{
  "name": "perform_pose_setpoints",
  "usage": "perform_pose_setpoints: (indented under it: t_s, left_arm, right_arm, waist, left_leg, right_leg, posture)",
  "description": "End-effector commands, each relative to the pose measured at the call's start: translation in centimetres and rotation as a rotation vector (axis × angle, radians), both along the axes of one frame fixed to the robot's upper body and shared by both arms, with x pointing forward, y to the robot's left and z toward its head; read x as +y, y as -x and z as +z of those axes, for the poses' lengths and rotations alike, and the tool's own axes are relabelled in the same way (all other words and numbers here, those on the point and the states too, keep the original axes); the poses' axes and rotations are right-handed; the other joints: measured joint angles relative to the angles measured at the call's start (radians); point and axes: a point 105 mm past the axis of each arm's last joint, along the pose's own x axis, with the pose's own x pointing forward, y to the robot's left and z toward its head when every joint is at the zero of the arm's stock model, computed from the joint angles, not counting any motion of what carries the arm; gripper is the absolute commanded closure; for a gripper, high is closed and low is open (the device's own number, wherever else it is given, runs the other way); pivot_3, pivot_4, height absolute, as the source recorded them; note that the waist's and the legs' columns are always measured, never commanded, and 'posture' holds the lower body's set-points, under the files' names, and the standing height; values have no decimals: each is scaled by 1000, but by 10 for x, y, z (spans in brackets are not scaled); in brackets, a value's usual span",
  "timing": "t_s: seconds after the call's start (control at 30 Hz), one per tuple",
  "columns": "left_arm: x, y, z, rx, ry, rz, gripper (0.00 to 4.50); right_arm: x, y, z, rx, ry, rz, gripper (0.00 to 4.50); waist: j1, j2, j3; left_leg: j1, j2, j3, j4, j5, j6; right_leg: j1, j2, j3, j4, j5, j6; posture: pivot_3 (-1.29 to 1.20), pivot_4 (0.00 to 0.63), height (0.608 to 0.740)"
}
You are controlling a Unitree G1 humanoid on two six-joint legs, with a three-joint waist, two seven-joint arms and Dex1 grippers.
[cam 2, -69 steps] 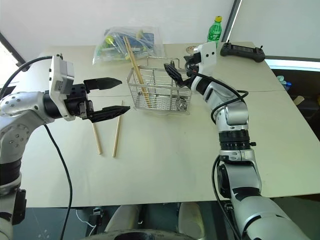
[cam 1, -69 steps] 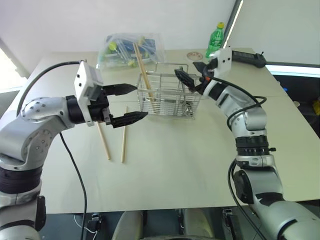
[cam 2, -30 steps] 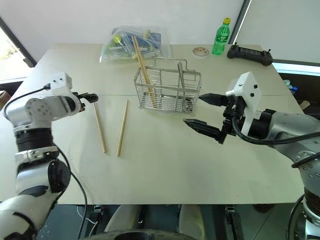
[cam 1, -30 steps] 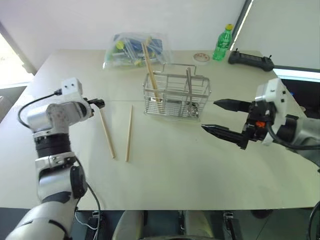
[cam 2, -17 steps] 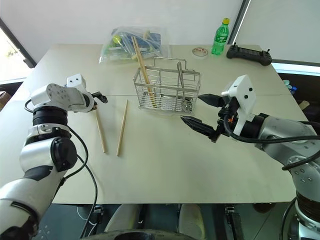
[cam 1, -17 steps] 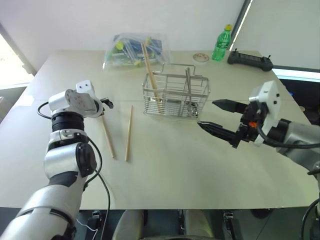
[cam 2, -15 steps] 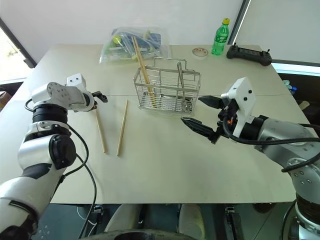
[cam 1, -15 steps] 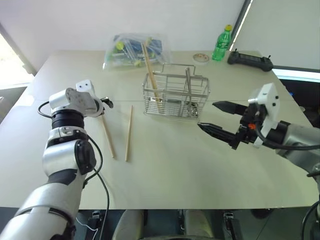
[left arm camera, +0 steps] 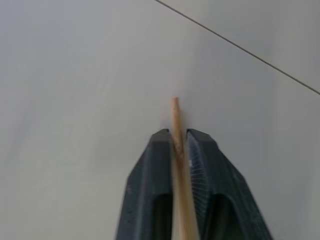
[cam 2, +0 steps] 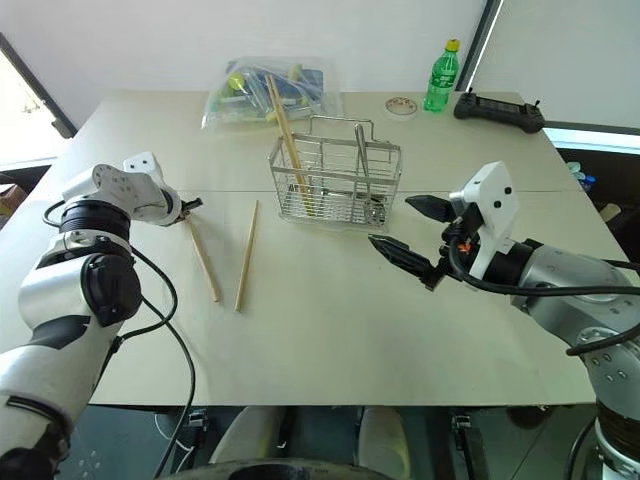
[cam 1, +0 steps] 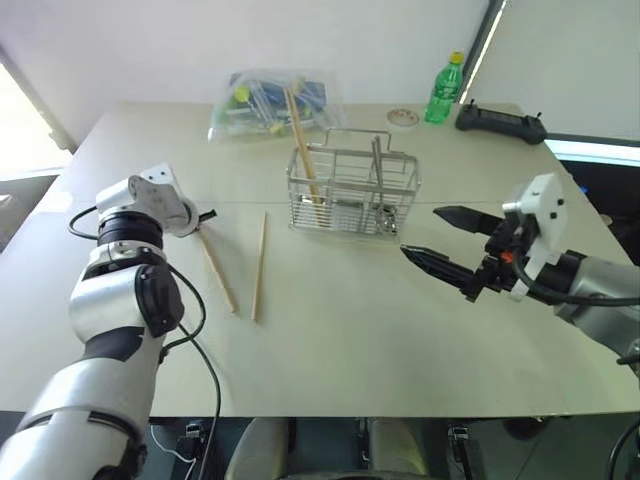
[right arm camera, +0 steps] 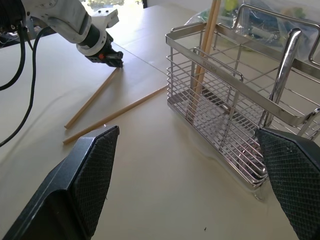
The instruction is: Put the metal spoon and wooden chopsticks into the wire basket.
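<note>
A: Wooden chopsticks [cam 1: 259,265]: where?
B: Two lie on the table [cam 1: 330,350] left of the wire basket [cam 1: 352,195]. My left gripper [left arm camera: 178,142] pinches one's far end; my right gripper [cam 1: 447,245] gapes empty.
A: Technique?
B: I should lift level, then tip it into the basket.

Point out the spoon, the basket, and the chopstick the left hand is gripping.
spoon [right arm camera: 283,75], right wrist view, on its upright handle inside the basket.
basket [cam 2: 335,203], right eye view, on the front wire wall.
chopstick [left arm camera: 176,130], left wrist view, on the end pinched by the left hand.
</note>
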Motion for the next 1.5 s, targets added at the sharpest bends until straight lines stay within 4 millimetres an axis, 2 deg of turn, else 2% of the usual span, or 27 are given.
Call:
perform_pose_setpoints:
  t_s: [0.03,0.2,0.3,0.37,0.43,0.5,0.6,0.7,0.73,0.83,0.93,1.1,1.33,1.5]
  left_arm:
    - [-6,2,-9,32,39,1,4460]
    - [-6,0,-4,15,61,9,4460]
    - [-3,-5,8,-45,64,20,4460]
    - [3,-21,46,-229,63,20,4460]
    - [6,-33,95,-456,47,-16,4460]
    - [7,-38,145,-675,1,-78,4460]
    - [6,-30,207,-961,-67,-137,4460]
    - [0,-7,272,-1264,-69,-177,4460]
    - [-2,-2,282,-1312,-71,-188,4460]
    - [-29,10,313,-1440,-42,-276,4460]
    - [-53,14,322,-1481,-6,-350,4460]
    - [-116,17,321,-1549,-72,-570,4460]
    - [-166,16,317,-1568,-35,-748,4460]
    - [-190,12,304,-1545,-41,-824,4460]
  right_arm:
    - [2,7,11,-56,17,21,0]
    - [1,7,11,-51,24,27,0]
    - [0,7,10,-48,32,20,0]
    - [-2,6,9,-43,25,13,0]
    - [-2,5,11,-42,15,12,0]
    - [-1,6,13,-39,8,13,0]
    - [-2,6,12,-30,6,9,0]
    - [-2,7,9,-20,0,1,0]
    - [-2,7,9,-18,-3,-2,0]
    - [-1,9,8,-16,-13,-5,0]
    - [0,9,7,-14,-17,-10,0]
    - [0,10,7,-27,-23,-33,0]
    - [-3,16,3,-36,-25,-80,0]
    - [-4,20,2,-44,-35,-107,0]
  waist:
    - [5,0,0]
    - [14,0,0]
    - [15,0,0]
    - [16,-1,1]
    - [15,-4,3]
    - [15,-7,4]
    - [15,-10,6]
    - [15,-9,5]
    - [15,-9,5]
    - [17,-9,5]
    - [17,-9,5]
    - [17,-10,6]
    - [13,-9,5]
    - [15,-9,6]
  left_leg:
    - [0,0,0,0,0,0]
    - [0,0,0,-1,0,0]
    - [-1,0,1,0,0,0]
    - [-2,0,0,0,0,0]
    - [-5,0,0,0,1,-1]
    - [-6,0,0,-1,1,-2]
    - [-7,0,0,-2,1,-2]
    - [-7,0,1,-3,0,-3]
    - [-7,0,1,-3,0,-3]
    - [-7,0,1,-4,0,-2]
    - [-6,0,-1,-1,0,-2]
    - [-6,0,-1,1,0,-2]
    - [-6,0,0,-1,-1,0]
    - [-6,0,0,-1,-1,1]
  right_leg:
    - [0,0,0,0,0,0]
    - [-1,0,0,0,0,0]
    - [-1,0,0,-1,0,0]
    - [-1,0,0,-1,0,0]
    - [-4,1,0,-1,1,-2]
    - [-6,1,0,-1,2,-3]
    - [-7,0,0,-2,2,-3]
    - [-7,-1,0,-3,2,-3]
    - [-7,-1,0,-3,2,-3]
    - [-7,0,0,-3,2,-3]
    - [-4,0,-2,-3,2,-3]
    - [-2,1,-2,-4,1,-1]
    - [-4,1,-2,-3,2,-3]
    - [-3,1,-2,-4,2,-2]
  posture:
    - [0,150,690]
    - [0,150,690]
    - [0,150,690]
    - [0,150,690]
    - [0,150,690]
    - [0,150,690]
    - [0,150,690]
    - [0,150,690]
    - [0,150,690]
    - [0,150,690]
    - [0,150,690]
    - [0,150,690]
    - [0,150,690]
    - [0,150,690]
